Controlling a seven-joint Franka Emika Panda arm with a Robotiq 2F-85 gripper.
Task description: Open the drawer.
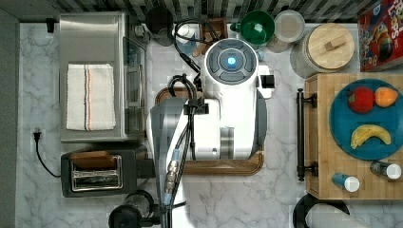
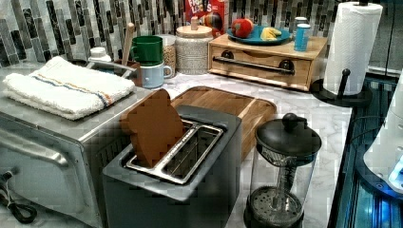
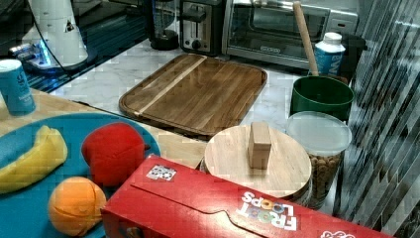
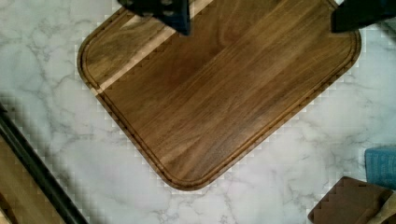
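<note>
I have the tool (image 4: 259, 16) spread wide above the walnut tray (image 4: 219, 88), nothing pinched; the drawer (image 1: 313, 135) sits shut at the top view's right, its bar handle (image 1: 300, 135) facing my arm.

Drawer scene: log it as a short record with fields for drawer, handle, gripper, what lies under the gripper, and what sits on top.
drawer: light-wood drawer, shut, front flush with its box
handle: black bar handle on two mounts, nothing touching it
gripper: gripper open, holding nothing, above the tray and apart from the handle
under gripper: walnut tray on the marble counter
on top: blue plate with fruit, two small bottles
</note>
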